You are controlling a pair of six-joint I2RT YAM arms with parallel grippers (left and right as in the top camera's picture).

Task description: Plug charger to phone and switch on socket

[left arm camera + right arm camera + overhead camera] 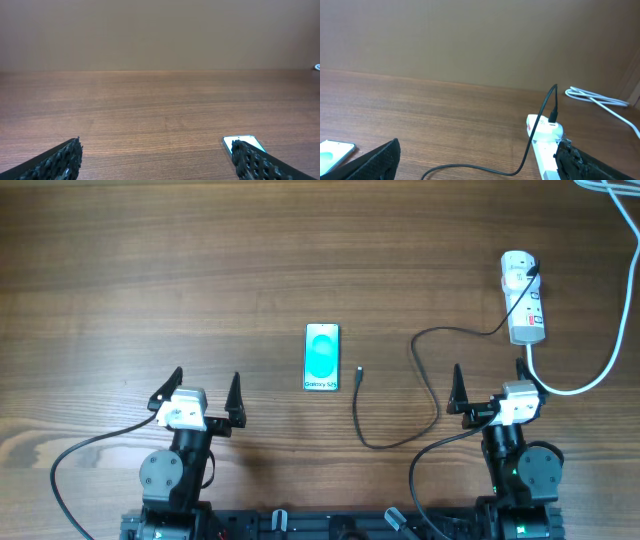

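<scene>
The phone (321, 358) lies flat at the table's middle, cyan screen up, dark text at its near end; its corner shows in the left wrist view (239, 141) and right wrist view (332, 152). The charger's thin black cable (425, 385) loops from its small plug tip (359, 372), just right of the phone, to a black plug in the socket (523, 298), a white power strip at the far right, also in the right wrist view (545, 137). My left gripper (205, 392) is open near the front left. My right gripper (488, 385) is open just in front of the socket.
A thick white cable (610, 370) runs from the socket's near end, curves right and up the table's right edge to the far corner (600, 100). Bare wooden table (200, 270) spreads across the left and back. Both arm bases sit at the front edge.
</scene>
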